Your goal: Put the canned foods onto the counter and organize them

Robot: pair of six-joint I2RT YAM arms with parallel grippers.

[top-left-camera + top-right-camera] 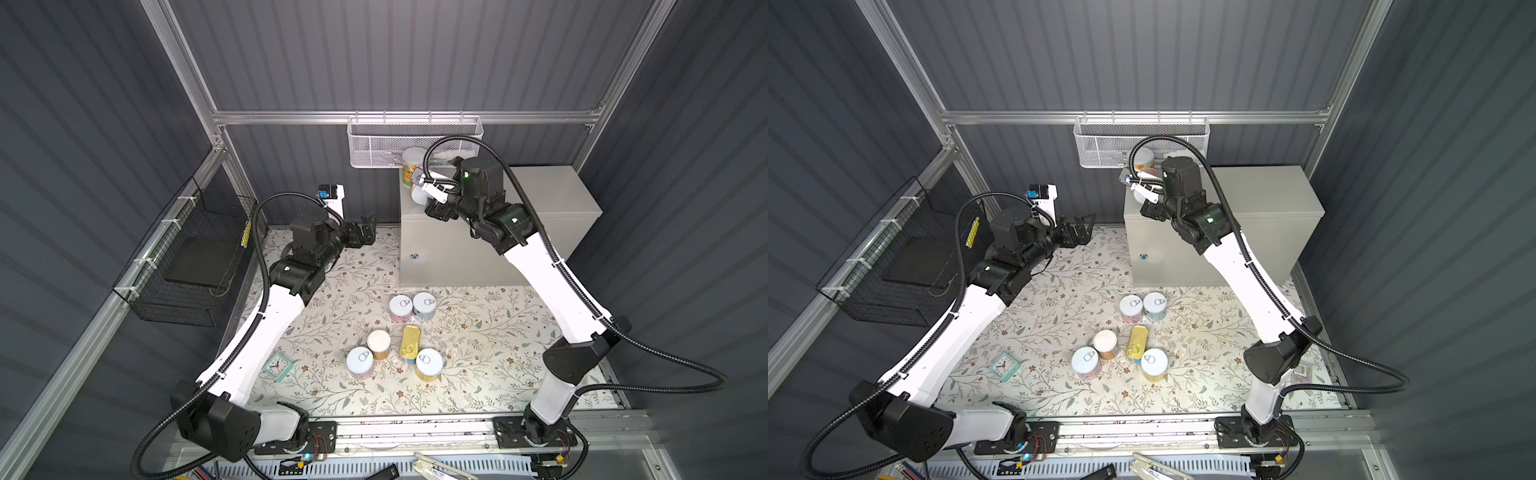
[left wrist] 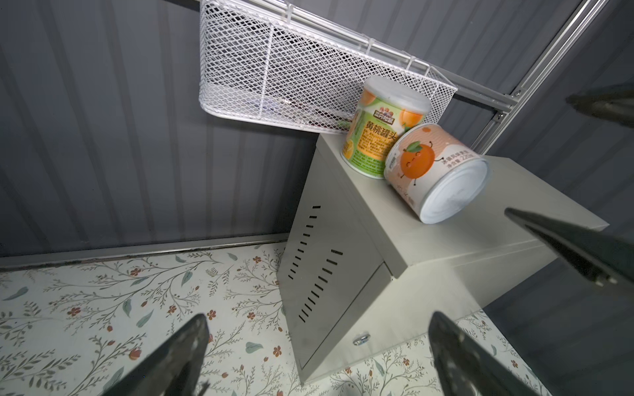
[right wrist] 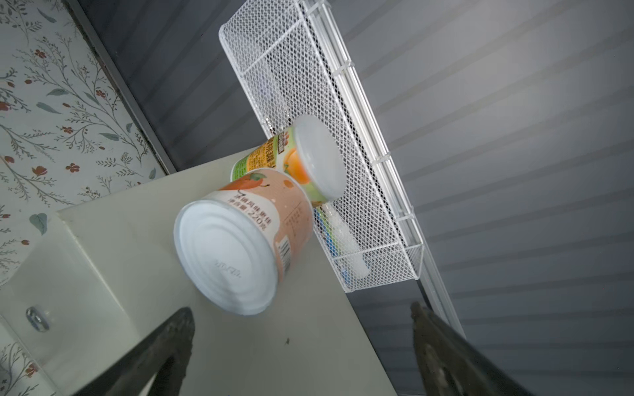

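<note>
The canned foods (image 1: 424, 305) are in two spots. Six sit close together on the flowery table (image 1: 478, 340), and one of those is the flat gold tin (image 1: 410, 338). Two are up on the grey box table (image 1: 540, 195), at its back corner under the white basket (image 1: 415, 141). The tall can (image 3: 315, 157) with the white lid stands up straight. The orange can (image 3: 236, 240) is not right. It is tipped over and seems to lean on the tall can. Its round flat end faces the right pincer (image 3: 302, 308).

The right pincer is spread wide and holds nothing. The orange can is just in front of it, not touched. The left pincer (image 2: 319, 315) is spread wide too and holds nothing. It hangs over the flowery table, beside the grey box table.

I think the job now is to stand the orange can up. A can on its side likes to roll, and the edge of the grey box table is near, so go slow. Do not poke the flat end, because that could shove both cans toward the back. Turn the right pincer so its fingers go on the two curved sides, around the middle of the label. Squeeze firmly and lift a little. Tip the can until a flat end faces down, then set it beside the tall can with a small gap. Open up only when it stands flat. Keep the left pincer out of the way.
</note>
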